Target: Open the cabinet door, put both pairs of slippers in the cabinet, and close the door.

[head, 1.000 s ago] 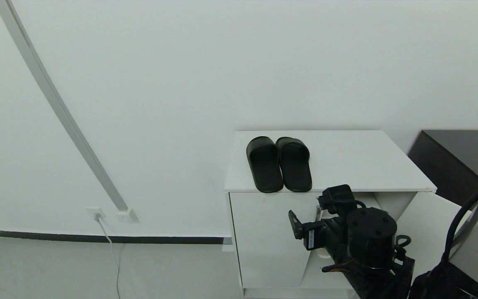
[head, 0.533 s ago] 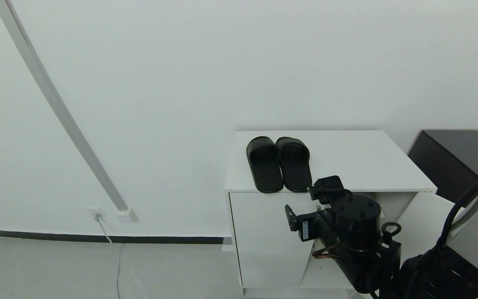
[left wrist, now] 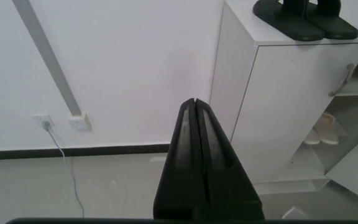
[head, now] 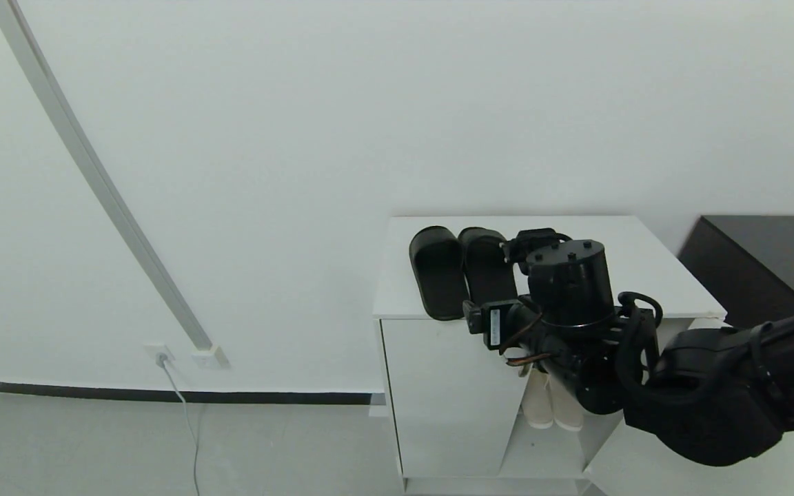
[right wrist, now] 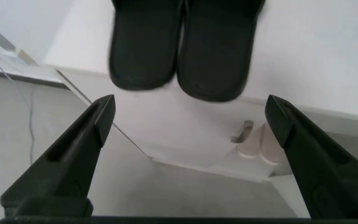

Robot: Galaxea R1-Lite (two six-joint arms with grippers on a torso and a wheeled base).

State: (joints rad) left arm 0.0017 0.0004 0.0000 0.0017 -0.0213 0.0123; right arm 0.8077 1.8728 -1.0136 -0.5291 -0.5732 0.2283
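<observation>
- Black slippers (head: 462, 272): the pair lies side by side, touching, on the left part of the cabinet (head: 597, 269) top. Their near ends reach its front edge.
- White slippers (head: 552, 406): this pair is inside the cabinet, in the open right compartment, on a shelf; the left wrist view also shows them (left wrist: 328, 127) there, side by side.
- Right door (head: 679, 468): swung wide open toward the right.
- Left door (head: 452, 393): shut, with a handle (right wrist: 244, 130) at its inner edge.
- Right tool (right wrist: 191, 106): its two fingers (right wrist: 98, 124) stand wide apart and hold nothing. It sits at the front edge of the cabinet top, facing the near ends of the black slippers (right wrist: 185, 43) and not touching them.
- Right arm (head: 569, 289): it reaches in from the right and covers part of the open compartment.
- Left tool (left wrist: 196, 124): fingers pressed together, empty, about level with the cabinet top and well apart from the cabinet's left side.
- Wall: a slanting strip (head: 94, 172) runs down to a socket (head: 160, 358) with a cord.
- A dark piece of furniture (head: 769, 262) stands just right of the cabinet.
</observation>
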